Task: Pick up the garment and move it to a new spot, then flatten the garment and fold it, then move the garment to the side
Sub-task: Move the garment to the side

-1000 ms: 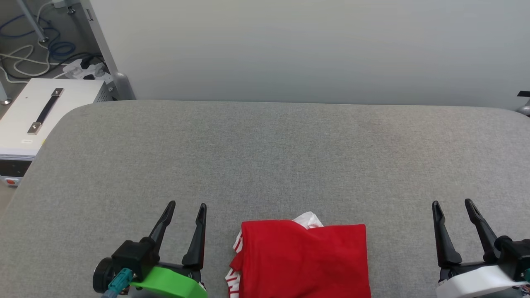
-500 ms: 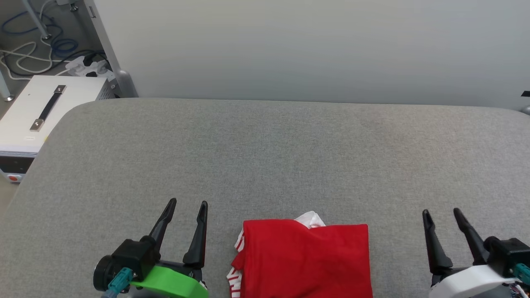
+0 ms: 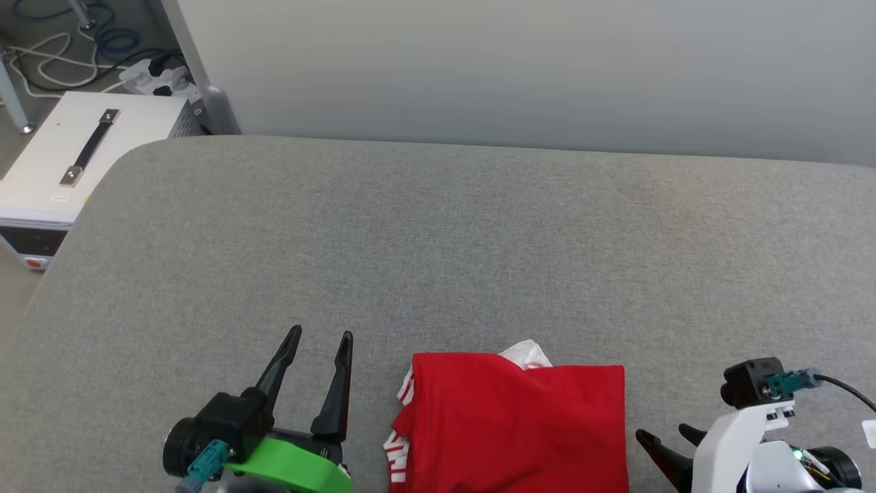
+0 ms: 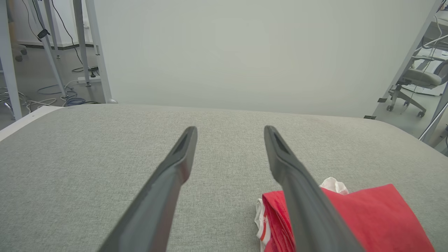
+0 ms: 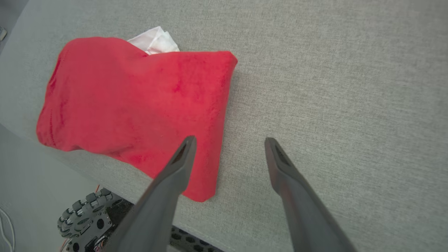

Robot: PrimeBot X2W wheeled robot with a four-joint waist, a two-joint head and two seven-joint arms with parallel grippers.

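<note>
The folded garment (image 3: 513, 424) lies at bottom centre of the grey table (image 3: 438, 239); left gripper (image 3: 321, 333) and right gripper (image 3: 660, 430) flank it, jaws spread, empty.

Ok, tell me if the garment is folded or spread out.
Folded: the garment lies as a compact red block, stacked striped edges showing at its left side, white fabric peeking from behind.

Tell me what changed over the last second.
The right gripper swung down and turned from pointing forward to pointing at the right edge of the garment, still open. The head camera shifted too. The left gripper stayed open beside the folded garment, which did not move.
</note>
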